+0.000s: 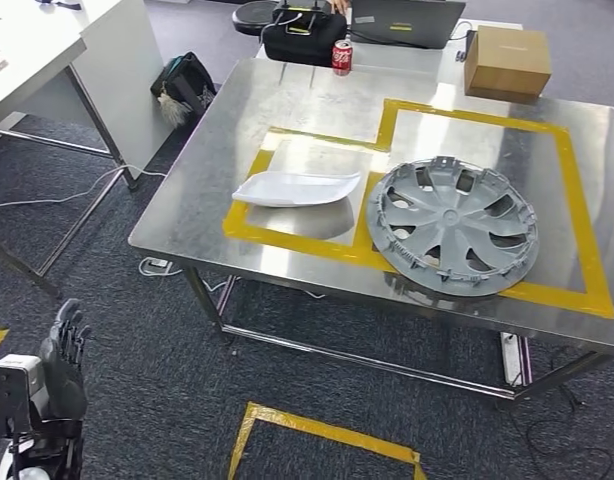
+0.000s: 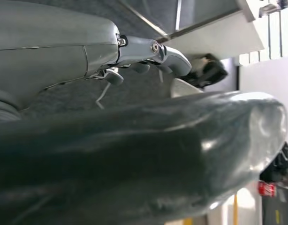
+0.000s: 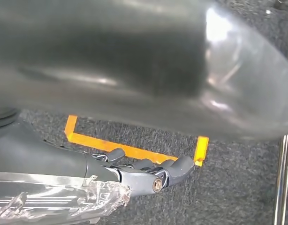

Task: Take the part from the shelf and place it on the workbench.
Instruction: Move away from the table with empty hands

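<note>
Both hands hang low with nothing in them; we judge the placing done.
Our left hand (image 1: 61, 360) and right hand (image 3: 149, 176) show loosely spread fingers. On the table (image 1: 213, 170): one white part (image 1: 296, 187) centre-left, one wheel cover (image 1: 451, 225) right. Next, probably the shelf.

A big dark blurry shape (image 2: 142, 164) lies right along the left hand's fingers (image 2: 163, 54) and hides most of what is past them. A red can (image 2: 267, 188) peeks out beyond it, too blurry to read. By the right hand's fingers (image 3: 163, 171), a blurry shape (image 3: 135, 61) covers the floor, and crinkled clear wrap (image 3: 64, 199) is cut off by the edge. Neither hand is holding anything.
</note>
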### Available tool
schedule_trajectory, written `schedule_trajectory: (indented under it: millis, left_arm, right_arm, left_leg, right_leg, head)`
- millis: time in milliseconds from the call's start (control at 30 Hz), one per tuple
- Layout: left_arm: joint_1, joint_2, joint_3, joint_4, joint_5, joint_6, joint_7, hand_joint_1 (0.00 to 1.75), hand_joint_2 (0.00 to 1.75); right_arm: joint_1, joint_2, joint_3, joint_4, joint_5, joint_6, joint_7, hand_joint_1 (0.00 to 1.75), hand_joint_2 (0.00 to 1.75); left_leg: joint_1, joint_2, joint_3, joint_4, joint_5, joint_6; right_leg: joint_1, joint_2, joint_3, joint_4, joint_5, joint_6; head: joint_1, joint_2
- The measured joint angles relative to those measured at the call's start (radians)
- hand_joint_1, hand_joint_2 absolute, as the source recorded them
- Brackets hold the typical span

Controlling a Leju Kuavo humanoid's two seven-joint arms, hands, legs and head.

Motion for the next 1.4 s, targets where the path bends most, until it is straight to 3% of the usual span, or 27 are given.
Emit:
schedule_trajectory:
  millis: [33, 100, 133, 167, 233, 300, 367, 400, 467, 533, 567, 633, 700, 733, 800, 867, 900, 933, 967, 1033, 1100, 1167, 1233, 1267, 1300, 1367, 1400]
  left_arm:
    - [0.005, 0.000, 0.004, 0.004, 0.019, -0.006, -0.001, 0.00, 0.00]
    - [0.011, -0.001, 0.012, 0.007, 0.049, -0.014, -0.008, 0.00, 0.00]
    - [0.015, -0.001, 0.016, 0.008, 0.061, -0.016, -0.013, 0.00, 0.00]
    - [0.020, -0.001, 0.021, 0.008, 0.069, -0.017, -0.016, 0.00, 0.00]
    - [0.032, -0.001, 0.030, 0.010, 0.079, -0.018, -0.019, 0.00, 0.00]
    - [0.037, -0.001, 0.035, 0.011, 0.083, -0.018, -0.020, 0.00, 0.00]
    - [0.037, -0.002, 0.037, 0.012, 0.084, -0.018, -0.020, 0.00, 0.00]
    - [0.037, -0.002, 0.037, 0.013, 0.085, -0.018, -0.020, 0.00, 0.00]
    - [0.039, -0.002, 0.037, 0.015, 0.089, -0.018, -0.020, 0.00, 0.00]
    - [0.039, -0.002, 0.038, 0.016, 0.097, -0.016, -0.024, 0.00, 0.00]
    - [0.037, -0.002, 0.039, 0.016, 0.102, -0.014, -0.027, 0.00, 0.00]
    - [0.036, -0.003, 0.041, 0.016, 0.121, -0.012, -0.033, 0.00, 0.00]
    - [0.048, -0.004, 0.050, 0.016, 0.164, -0.017, -0.036, 0.00, 0.00]
    - [0.057, -0.004, 0.056, 0.016, 0.190, -0.022, -0.037, 0.00, 0.00]
    - [0.069, -0.005, 0.069, 0.016, 0.233, -0.030, -0.044, 0.00, 0.00]
    - [0.072, -0.007, 0.080, 0.016, 0.251, -0.035, -0.051, 0.00, 0.00]
    - [0.074, -0.007, 0.084, 0.016, 0.255, -0.036, -0.053, 0.00, 0.00]
    - [0.077, -0.007, 0.087, 0.016, 0.258, -0.037, -0.054, 0.00, 0.00]
    - [0.079, -0.008, 0.089, 0.016, 0.259, -0.037, -0.054, 0.00, 0.00]
    - [0.081, -0.009, 0.092, 0.016, 0.261, -0.038, -0.055, 0.00, 0.00]
    - [0.081, -0.012, 0.094, 0.016, 0.260, -0.039, -0.058, 0.00, 0.00]
    - [0.082, -0.014, 0.098, 0.016, 0.254, -0.038, -0.066, 0.00, 0.00]
    - [0.088, -0.014, 0.103, 0.015, 0.246, -0.040, -0.075, 0.00, 0.00]
    - [0.092, -0.014, 0.106, 0.014, 0.242, -0.042, -0.079, 0.00, 0.00]
    - [0.094, -0.014, 0.108, 0.013, 0.238, -0.044, -0.083, 0.00, 0.00]
    - [0.093, -0.014, 0.109, 0.011, 0.231, -0.047, -0.089, 0.00, 0.00]
    - [0.093, -0.014, 0.109, 0.010, 0.226, -0.047, -0.090, 0.00, 0.00]
  right_arm:
    - [-0.005, 0.000, -0.005, 0.000, 0.007, 0.008, -0.003, 0.00, 0.00]
    - [-0.013, 0.000, -0.014, 0.003, 0.022, 0.022, -0.008, 0.00, 0.00]
    - [-0.016, 0.000, -0.017, 0.004, 0.028, 0.027, -0.009, 0.00, 0.00]
    - [-0.018, 0.000, -0.020, 0.007, 0.033, 0.031, -0.010, 0.00, 0.00]
    - [-0.022, 0.000, -0.025, 0.012, 0.039, 0.035, -0.011, 0.00, 0.00]
    - [-0.023, 0.000, -0.030, 0.016, 0.042, 0.036, -0.012, 0.00, 0.00]
    - [-0.023, 0.000, -0.034, 0.021, 0.044, 0.036, -0.012, 0.00, 0.00]
    - [-0.024, 0.000, -0.035, 0.023, 0.044, 0.036, -0.012, 0.00, 0.00]
    - [-0.028, 0.000, -0.037, 0.027, 0.046, 0.038, -0.012, 0.00, 0.00]
    - [-0.032, 0.000, -0.038, 0.029, 0.051, 0.043, -0.013, 0.00, 0.00]
    - [-0.034, 0.000, -0.039, 0.030, 0.055, 0.045, -0.014, 0.00, 0.00]
    - [-0.037, 0.000, -0.043, 0.032, 0.064, 0.050, -0.019, 0.00, 0.00]
    - [-0.042, 0.000, -0.046, 0.036, 0.076, 0.057, -0.028, 0.00, 0.00]
    - [-0.045, 0.000, -0.046, 0.039, 0.083, 0.060, -0.034, 0.00, 0.00]
    - [-0.050, 0.000, -0.050, 0.046, 0.095, 0.065, -0.046, 0.00, 0.00]
    - [-0.053, 0.000, -0.055, 0.053, 0.101, 0.068, -0.052, 0.00, 0.00]
    - [-0.055, 0.000, -0.057, 0.056, 0.102, 0.068, -0.053, 0.00, 0.00]
    - [-0.057, 0.000, -0.059, 0.059, 0.102, 0.068, -0.054, 0.00, 0.00]
    - [-0.060, 0.000, -0.061, 0.060, 0.103, 0.068, -0.054, 0.00, 0.00]
    - [-0.065, 0.000, -0.062, 0.062, 0.103, 0.068, -0.055, 0.00, 0.00]
    - [-0.070, -0.001, -0.062, 0.063, 0.105, 0.071, -0.058, 0.00, 0.00]
    - [-0.072, -0.002, -0.063, 0.064, 0.110, 0.076, -0.063, 0.00, 0.00]
    - [-0.073, -0.002, -0.063, 0.066, 0.115, 0.081, -0.067, 0.00, 0.00]
    - [-0.074, -0.002, -0.064, 0.067, 0.118, 0.083, -0.069, 0.00, 0.00]
    - [-0.074, -0.002, -0.064, 0.068, 0.119, 0.085, -0.071, 0.00, 0.00]
    - [-0.072, -0.002, -0.064, 0.071, 0.121, 0.087, -0.073, 0.00, 0.00]
    - [-0.072, -0.002, -0.065, 0.073, 0.123, 0.088, -0.074, 0.00, 0.00]
  left_leg:
    - [-0.002, -0.012, -0.012, 0.001, 0.013, -0.002]
    - [-0.003, -0.034, -0.029, 0.002, 0.037, -0.006]
    - [-0.002, -0.045, -0.034, 0.002, 0.049, -0.010]
    - [-0.002, -0.058, -0.039, 0.002, 0.061, -0.014]
    - [0.000, -0.052, -0.054, 0.015, 0.048, -0.024]
    - [0.006, -0.007, -0.085, 0.096, -0.048, -0.038]
    - [0.020, 0.027, -0.120, 0.239, -0.153, -0.058]
    - [0.028, 0.032, -0.127, 0.298, -0.170, -0.067]
    - [0.044, 0.037, -0.099, 0.330, -0.136, -0.085]
    - [0.059, 0.066, 0.000, 0.231, -0.090, -0.105]
    - [0.064, 0.087, 0.059, 0.156, -0.089, -0.111]
    - [0.061, 0.112, 0.125, 0.050, -0.116, -0.099]
    - [0.051, 0.098, 0.111, 0.032, -0.123, -0.067]
    - [0.047, 0.091, 0.099, 0.036, -0.115, -0.054]
    - [0.041, 0.076, 0.074, 0.036, -0.093, -0.031]
    - [0.031, 0.054, 0.042, 0.036, -0.067, -0.018]
    - [0.024, 0.042, 0.025, 0.036, -0.053, -0.014]
    - [0.019, 0.028, 0.006, 0.037, -0.038, -0.010]
    - [0.014, 0.015, -0.011, 0.037, -0.023, -0.008]
    - [0.010, -0.014, -0.043, 0.038, 0.007, -0.007]
    - [0.009, -0.038, -0.061, 0.038, 0.030, -0.010]
    - [0.009, -0.059, -0.068, 0.034, 0.046, -0.022]
    - [0.010, -0.070, -0.076, 0.031, 0.054, -0.033]
    - [0.010, -0.058, -0.085, 0.043, 0.036, -0.037]
    - [0.010, -0.037, -0.098, 0.073, -0.004, -0.040]
    - [0.017, 0.009, -0.131, 0.184, -0.111, -0.056]
    - [0.023, 0.021, -0.145, 0.248, -0.144, -0.067]
  right_leg:
    - [0.005, 0.027, 0.062, -0.080, 0.011, -0.012]
    - [0.009, 0.073, 0.162, -0.230, -0.002, -0.024]
    - [0.010, 0.082, 0.184, -0.270, -0.015, -0.027]
    - [0.009, 0.072, 0.186, -0.283, -0.014, -0.026]
    - [0.007, 0.043, 0.168, -0.280, 0.002, -0.033]
    - [0.001, 0.009, 0.145, -0.280, 0.024, -0.038]
    - [0.000, -0.026, 0.116, -0.278, 0.046, -0.036]
    - [-0.001, -0.044, 0.100, -0.276, 0.057, -0.033]
    - [-0.006, -0.076, 0.069, -0.267, 0.076, -0.024]
    - [-0.010, -0.103, 0.036, -0.246, 0.090, -0.010]
    - [-0.012, -0.114, 0.018, -0.233, 0.094, -0.002]
    - [-0.014, -0.134, -0.007, -0.209, 0.105, 0.014]
    - [-0.022, -0.145, -0.019, -0.201, 0.120, 0.030]
    - [-0.028, -0.129, -0.026, -0.195, 0.112, 0.037]
    - [-0.034, -0.071, -0.048, -0.136, 0.041, 0.043]
    - [-0.027, -0.027, -0.078, -0.009, -0.058, 0.036]
    - [-0.021, -0.020, -0.086, 0.049, -0.086, 0.028]
    - [-0.013, -0.016, -0.082, 0.082, -0.089, 0.018]
    - [-0.003, -0.012, -0.060, 0.080, -0.067, 0.007]
    - [0.017, 0.014, 0.036, -0.026, -0.010, -0.018]
    - [0.028, 0.060, 0.141, -0.181, -0.014, -0.041]
    - [0.031, 0.072, 0.181, -0.256, -0.039, -0.050]
    - [0.027, 0.045, 0.173, -0.266, -0.026, -0.054]
    - [0.023, 0.031, 0.167, -0.270, -0.015, -0.057]
    - [0.017, 0.016, 0.159, -0.274, -0.002, -0.058]
    - [0.011, -0.014, 0.142, -0.276, 0.015, -0.055]
    - [0.008, -0.032, 0.133, -0.275, 0.022, -0.049]
  head:
    - [0.000, 0.000]
    - [0.000, 0.000]
    - [-0.001, 0.000]
    - [-0.001, 0.000]
    - [-0.002, 0.000]
    - [-0.008, 0.000]
    - [-0.013, 0.000]
    - [-0.012, 0.000]
    - [-0.012, 0.000]
    - [-0.013, 0.000]
    - [-0.013, 0.000]
    - [-0.012, 0.000]
    - [-0.011, 0.000]
    - [-0.011, 0.000]
    - [-0.011, 0.000]
    - [-0.008, 0.000]
    - [-0.007, 0.000]
    - [-0.006, 0.000]
    - [-0.006, 0.000]
    - [-0.006, 0.000]
    - [-0.007, 0.000]
    - [-0.004, 0.000]
    - [-0.002, 0.000]
    - [-0.004, 0.000]
    - [-0.008, 0.000]
    - [-0.013, 0.000]
    - [-0.014, 0.000]
